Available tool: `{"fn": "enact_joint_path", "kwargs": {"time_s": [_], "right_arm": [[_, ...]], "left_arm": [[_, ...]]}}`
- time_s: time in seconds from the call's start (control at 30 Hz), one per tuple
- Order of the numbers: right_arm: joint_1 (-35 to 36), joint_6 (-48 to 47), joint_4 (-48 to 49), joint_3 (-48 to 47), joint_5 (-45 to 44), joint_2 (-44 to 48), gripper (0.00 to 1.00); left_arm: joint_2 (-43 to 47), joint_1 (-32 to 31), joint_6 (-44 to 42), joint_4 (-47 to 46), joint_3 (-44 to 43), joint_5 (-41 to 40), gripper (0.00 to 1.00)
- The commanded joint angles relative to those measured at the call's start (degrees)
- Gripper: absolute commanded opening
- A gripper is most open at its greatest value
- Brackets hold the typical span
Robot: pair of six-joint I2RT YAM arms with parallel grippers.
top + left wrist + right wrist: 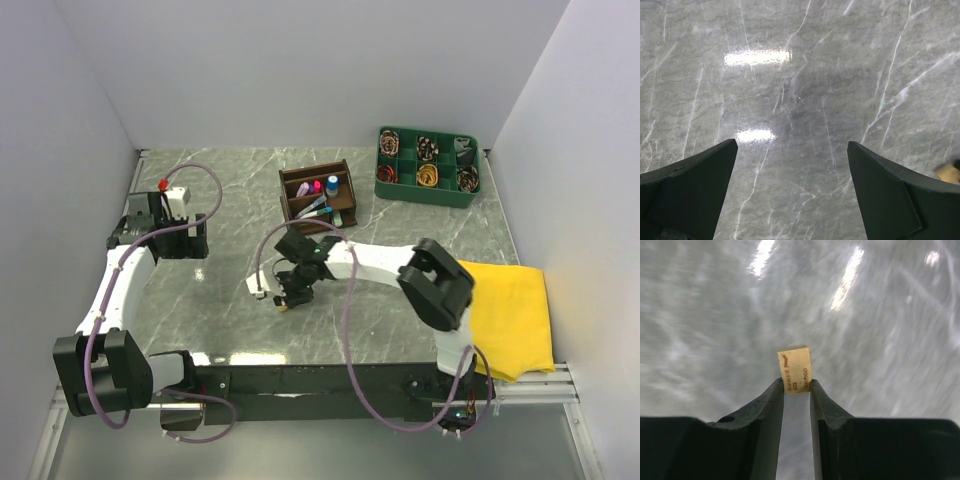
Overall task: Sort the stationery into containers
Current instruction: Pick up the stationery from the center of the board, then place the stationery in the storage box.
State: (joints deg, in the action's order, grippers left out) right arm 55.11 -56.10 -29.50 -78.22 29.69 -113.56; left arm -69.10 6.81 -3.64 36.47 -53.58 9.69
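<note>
1. Tool state: right gripper (796,386) is clamped on the tan eraser (794,370). The tips pinch only its lower end, and most of the block sticks out past them.
2. The grip looks shallow. I'd carry slowly with the wrist level and no quick yaw, or the block could pivot out.
3. Target is the brown organiser (318,193), toward the far edge of the table (230,180), about mid-width. Markers (318,187) already stand in it. Come in from above over a compartment with room, and sink the block below the rim before letting go.
4. The eraser is about mid-table, between the organiser and the near edge, with the organiser just beyond the tool. Can't tell whether the eraser is off the marble.
5. Left gripper (792,144) has its jaws wide with nothing between them. It sits over bare marble near the left edge, well apart from the organiser. Best left parked there.
</note>
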Motion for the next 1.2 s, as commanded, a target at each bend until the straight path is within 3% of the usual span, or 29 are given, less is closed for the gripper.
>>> {"fn": "enact_joint_path", "kwargs": {"time_s": [0.0, 0.23, 0.47, 0.73, 0.93, 1.17], "right_arm": [[-0.4, 14.4, 7.9, 7.0, 0.1, 11.7, 0.2], [-4.5, 29.4, 15.0, 18.4, -9.4, 24.2, 0.18], [-23.4, 39.7, 18.8, 19.4, -11.2, 30.3, 0.11], [-28.5, 45.0, 21.4, 20.2, -13.0, 28.6, 0.07], [-28.6, 51.2, 24.7, 18.3, -17.4, 24.1, 0.03], [-29.9, 58.5, 25.6, 15.1, -20.9, 18.6, 0.0]], "left_arm": [[-0.6, -0.9, 0.7, -1.3, -2.9, 1.5, 1.0], [-4.4, -1.0, 1.6, -0.3, -8.9, 2.1, 0.99], [-7.9, -0.9, 3.3, -0.7, -13.3, 3.5, 1.0], [-16.2, -0.3, 6.5, -0.3, -18.8, 5.0, 0.99], [-24.7, 5.6, 8.7, 1.0, -25.9, 8.9, 0.99], [-28.0, 7.1, 9.6, -0.7, -26.2, 9.5, 1.0]]}}
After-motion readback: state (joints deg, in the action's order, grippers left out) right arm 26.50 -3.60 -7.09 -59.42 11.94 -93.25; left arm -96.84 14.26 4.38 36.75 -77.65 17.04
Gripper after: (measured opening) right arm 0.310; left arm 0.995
